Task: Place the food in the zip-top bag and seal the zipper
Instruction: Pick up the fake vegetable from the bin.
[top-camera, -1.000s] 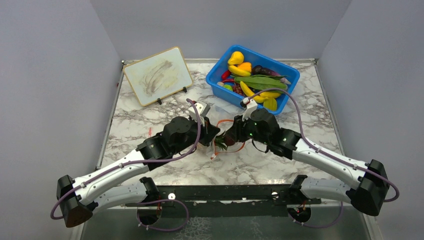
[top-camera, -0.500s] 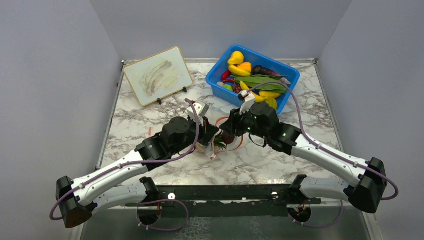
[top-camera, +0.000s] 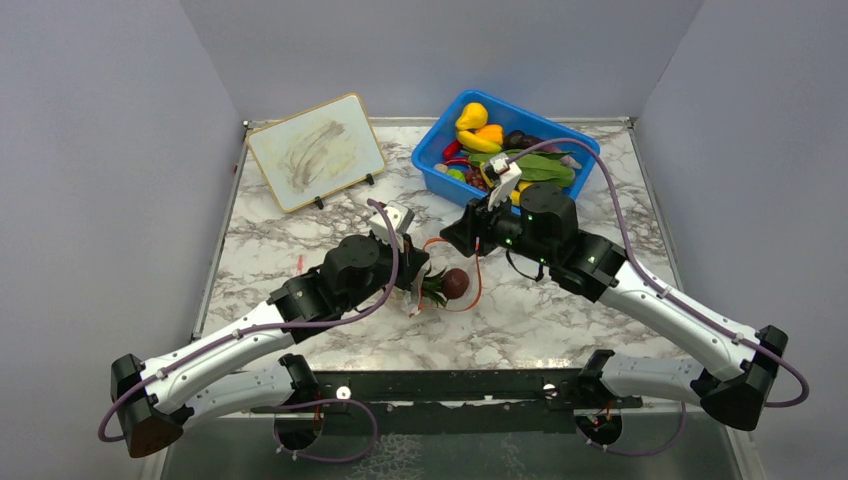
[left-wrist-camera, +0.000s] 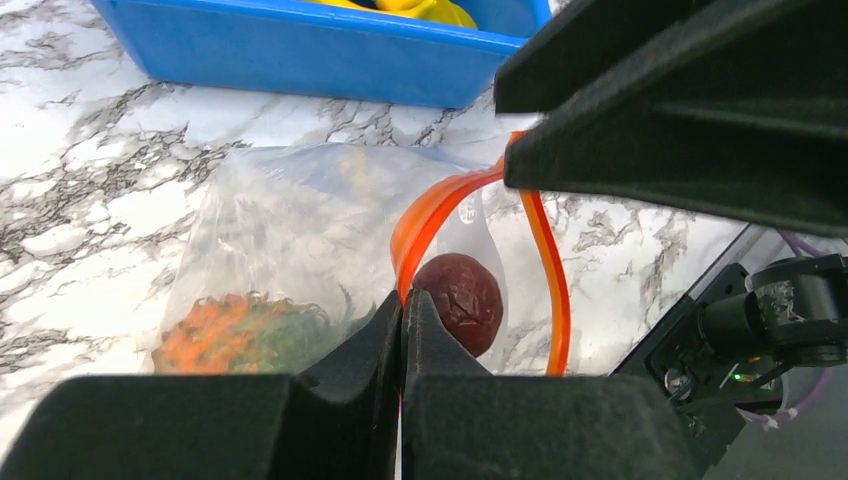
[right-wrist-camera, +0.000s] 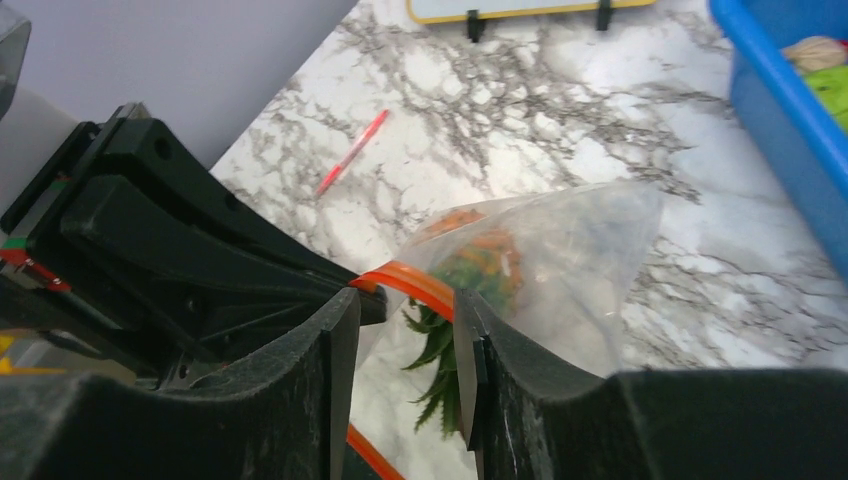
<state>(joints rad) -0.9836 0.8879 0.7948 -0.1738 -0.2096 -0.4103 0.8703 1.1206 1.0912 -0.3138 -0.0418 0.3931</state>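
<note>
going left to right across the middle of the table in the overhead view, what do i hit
red pen → left gripper → pineapple's green crown → dark red fruit

We see the zip-top bag (left-wrist-camera: 290, 220) as thin clear plastic film, crinkled and glossy, with a smooth orange-red plastic zipper (left-wrist-camera: 440, 200) along its mouth. Inside, the dark red-brown fruit (left-wrist-camera: 462, 300) has a dull, wrinkled skin, and the pineapple (left-wrist-camera: 225, 335) looks knobbly. We read the tabletop (top-camera: 520, 320) as a polished, marble-patterned sheet and the bin (top-camera: 428, 165) as smooth, shiny blue plastic. The jaws of the left gripper (left-wrist-camera: 402, 310) and right gripper (right-wrist-camera: 402, 300) are matt black plastic, faintly grainy.
</note>
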